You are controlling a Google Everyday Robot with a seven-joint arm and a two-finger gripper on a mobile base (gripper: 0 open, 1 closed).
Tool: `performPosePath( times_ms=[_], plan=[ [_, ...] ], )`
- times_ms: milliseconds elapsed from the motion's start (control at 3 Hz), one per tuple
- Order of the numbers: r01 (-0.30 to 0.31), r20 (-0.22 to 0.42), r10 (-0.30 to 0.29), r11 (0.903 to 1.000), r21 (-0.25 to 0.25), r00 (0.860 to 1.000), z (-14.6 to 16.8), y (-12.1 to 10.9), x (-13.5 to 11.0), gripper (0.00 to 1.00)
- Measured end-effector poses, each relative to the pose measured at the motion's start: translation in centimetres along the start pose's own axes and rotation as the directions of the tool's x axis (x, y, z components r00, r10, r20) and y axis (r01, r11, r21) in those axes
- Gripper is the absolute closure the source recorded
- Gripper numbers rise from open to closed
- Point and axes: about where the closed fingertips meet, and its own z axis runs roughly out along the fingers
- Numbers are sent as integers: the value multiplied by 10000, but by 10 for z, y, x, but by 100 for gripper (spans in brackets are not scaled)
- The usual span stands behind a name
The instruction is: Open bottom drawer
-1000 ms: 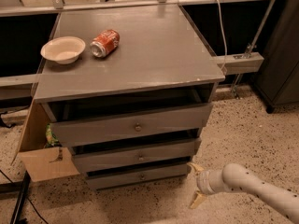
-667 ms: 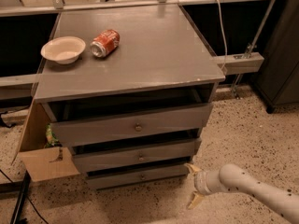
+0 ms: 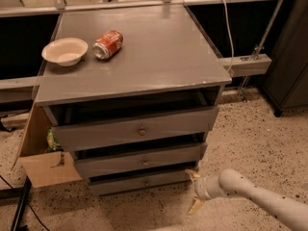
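The grey cabinet has three drawer fronts. The bottom drawer (image 3: 139,182) is the thinnest front, lowest on the cabinet, with a small round knob (image 3: 147,181) at its centre. It stands slightly out, like the two above it. My gripper (image 3: 195,191) is low at the right, just off the bottom drawer's right end and near the floor. Its two pale fingers (image 3: 193,175) are spread apart and hold nothing. The white arm runs off to the lower right.
A white bowl (image 3: 65,51) and a red can (image 3: 108,44) lying on its side rest on the cabinet top (image 3: 159,57). An open cardboard box (image 3: 41,158) stands against the cabinet's left side. Speckled floor lies to the right. A dark cabinet (image 3: 288,66) stands at far right.
My gripper has shifted slightly left, closer to the bottom drawer's right end. The drawers have not moved.
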Motion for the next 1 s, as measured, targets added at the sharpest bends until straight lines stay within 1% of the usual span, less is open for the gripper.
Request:
performPosePath(
  times_ms=[333, 667, 1000],
  plan=[
    [5, 65, -5, 10000, -65, 10000, 17, -2, 5, 0],
    [380, 336, -384, 9992, 101, 9987, 56, -12, 13, 0],
    [378, 335, -381, 9992, 107, 9987, 56, -12, 13, 0]
  ],
)
